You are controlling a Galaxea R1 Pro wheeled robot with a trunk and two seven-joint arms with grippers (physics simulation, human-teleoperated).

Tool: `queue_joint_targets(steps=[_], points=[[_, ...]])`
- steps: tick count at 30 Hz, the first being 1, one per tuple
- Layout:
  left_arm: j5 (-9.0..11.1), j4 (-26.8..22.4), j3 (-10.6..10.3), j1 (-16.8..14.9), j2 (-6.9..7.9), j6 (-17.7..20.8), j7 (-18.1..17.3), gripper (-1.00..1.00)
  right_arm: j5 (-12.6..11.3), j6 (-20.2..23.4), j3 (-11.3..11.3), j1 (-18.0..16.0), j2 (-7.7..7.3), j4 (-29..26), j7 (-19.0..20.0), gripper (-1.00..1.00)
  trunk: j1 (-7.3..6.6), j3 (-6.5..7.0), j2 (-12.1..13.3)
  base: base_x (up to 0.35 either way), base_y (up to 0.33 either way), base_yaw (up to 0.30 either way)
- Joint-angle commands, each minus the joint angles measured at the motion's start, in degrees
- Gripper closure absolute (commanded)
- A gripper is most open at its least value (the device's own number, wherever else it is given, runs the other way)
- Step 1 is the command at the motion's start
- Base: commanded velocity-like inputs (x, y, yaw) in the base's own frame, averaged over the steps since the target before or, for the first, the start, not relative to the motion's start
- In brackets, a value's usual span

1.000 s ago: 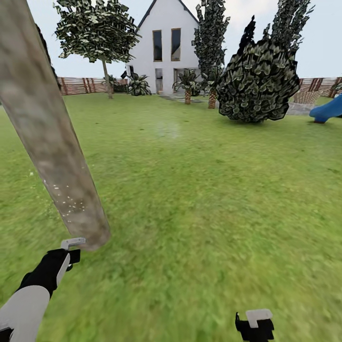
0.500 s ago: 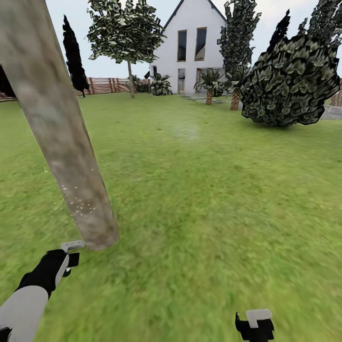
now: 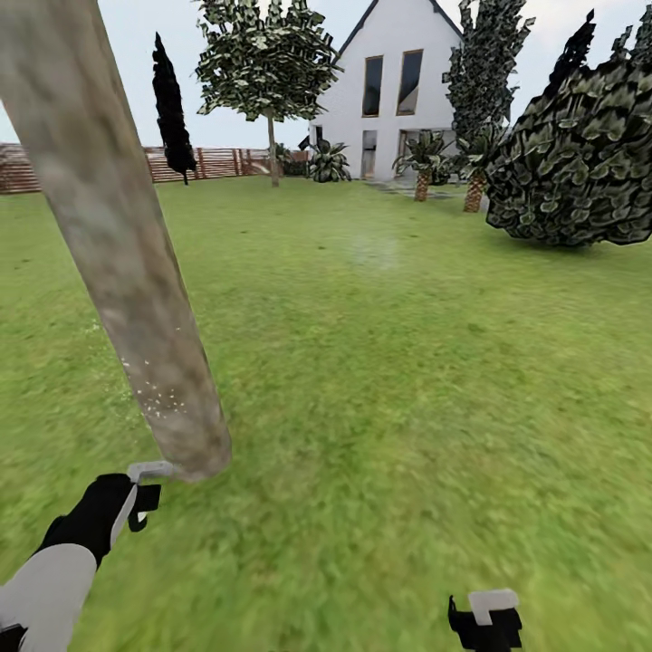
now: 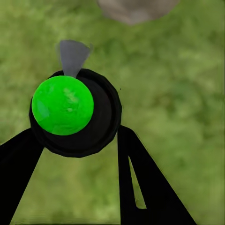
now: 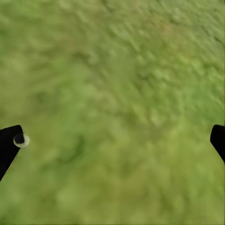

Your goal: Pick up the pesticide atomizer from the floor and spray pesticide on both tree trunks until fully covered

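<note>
A thick pale grey-brown tree trunk [image 3: 118,235] leans across the left of the head view, with fine white pesticide specks [image 3: 156,401] low on its bark. My left gripper [image 3: 138,501] sits at the trunk's foot, shut on the pesticide atomizer [image 3: 150,470], whose grey nozzle points at the bark. In the left wrist view the atomizer [image 4: 63,105] is a round black body with a bright green face and a grey spout, held between my left gripper's [image 4: 77,135] dark fingers, and the trunk base [image 4: 136,7] lies just beyond. My right gripper [image 3: 484,620] hangs open over grass [image 5: 112,93].
Lawn [image 3: 389,362] stretches ahead to a white house [image 3: 398,91]. A second leafy tree [image 3: 272,145] stands near the brown slat fence [image 3: 217,163]. A large dark bush [image 3: 580,163] fills the right side, with palm plants [image 3: 421,172] and a black conifer [image 3: 172,109] further back.
The whole picture has slid to the right, so the camera has turned left. My left gripper stays by the trunk's foot with the atomizer; the right gripper has not moved.
</note>
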Motion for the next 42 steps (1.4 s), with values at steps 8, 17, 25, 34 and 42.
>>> queue_joint_targets(steps=[8,17,25,34,42], points=[[-0.50,-0.20,0.18,-0.04,-0.22,0.20,-0.13,1.00,0.61,-0.17,-0.42,-0.03,-0.02,0.08,-0.22,-1.00,-0.01,-0.05,-0.02,-0.026,-0.202,0.153],[-0.50,-0.28,0.93,-0.04,0.05,-0.15,-0.03,1.00,0.61,-0.17,-0.42,-0.06,0.01,0.06,-0.22,-1.00,-0.01,-0.05,-0.02,0.000,-0.272,0.001],[-0.50,-0.33,1.15,-0.04,0.13,-0.25,-0.03,1.00,0.61,-0.17,-0.42,-0.05,0.01,0.08,-0.22,-1.00,-0.01,-0.05,-0.02,0.000,-0.272,0.069],[-0.49,-0.36,1.15,-0.04,-0.03,-0.38,0.06,1.00,0.61,-0.17,-0.42,-0.06,0.02,0.08,-0.22,-1.00,-0.01,-0.05,-0.02,0.081,-0.272,0.243],[-0.49,-0.37,1.19,-0.04,0.12,-0.41,0.15,1.00,0.61,-0.17,-0.42,-0.06,-0.01,0.08,-0.22,-1.00,-0.01,-0.05,-0.02,0.154,-0.263,0.198]])
